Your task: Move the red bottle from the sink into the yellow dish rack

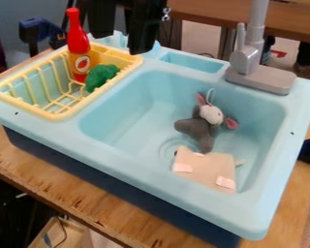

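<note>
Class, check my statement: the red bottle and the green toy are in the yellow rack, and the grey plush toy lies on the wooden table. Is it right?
Not quite: the camera view shows the grey plush toy in the blue basin. The red bottle and green toy are in the yellow rack.

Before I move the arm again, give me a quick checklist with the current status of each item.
1. Gripper open and empty: ok, fingers apart with nothing between them.
2. Red bottle upright in the yellow rack: ok.
3. Green item inside the rack: ok, beside the bottle.
4. Height clearance between gripper and bottle: cannot tell from this angle.
5. Gray plush toy inside the basin: ok.
6. Plush toy separate from the beige piece: cannot tell; its lower end sits right at that piece's edge.
</note>
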{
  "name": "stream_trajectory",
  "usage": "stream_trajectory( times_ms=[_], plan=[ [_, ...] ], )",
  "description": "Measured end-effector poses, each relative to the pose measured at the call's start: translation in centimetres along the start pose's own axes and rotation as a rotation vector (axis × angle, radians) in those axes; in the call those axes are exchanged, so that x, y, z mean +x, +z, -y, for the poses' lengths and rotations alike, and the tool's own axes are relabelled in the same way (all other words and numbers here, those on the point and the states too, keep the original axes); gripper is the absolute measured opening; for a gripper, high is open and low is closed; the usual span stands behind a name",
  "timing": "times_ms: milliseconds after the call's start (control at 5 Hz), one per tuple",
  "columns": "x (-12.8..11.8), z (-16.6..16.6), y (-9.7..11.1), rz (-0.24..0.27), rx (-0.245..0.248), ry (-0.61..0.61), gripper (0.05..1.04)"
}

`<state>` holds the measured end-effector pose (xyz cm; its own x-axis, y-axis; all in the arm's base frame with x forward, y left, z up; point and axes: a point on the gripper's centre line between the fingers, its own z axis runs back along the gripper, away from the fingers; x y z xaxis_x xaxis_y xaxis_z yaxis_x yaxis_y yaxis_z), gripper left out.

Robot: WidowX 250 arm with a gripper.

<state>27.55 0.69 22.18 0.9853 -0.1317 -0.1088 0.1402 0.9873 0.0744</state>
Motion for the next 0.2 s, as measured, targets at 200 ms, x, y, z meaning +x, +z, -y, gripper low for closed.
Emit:
stream_trajectory(
  times_ms=[200],
  plan=[
    [0.0, 0.02, 0.0, 0.0, -0.002, 0.0, 1.001]
  ],
)
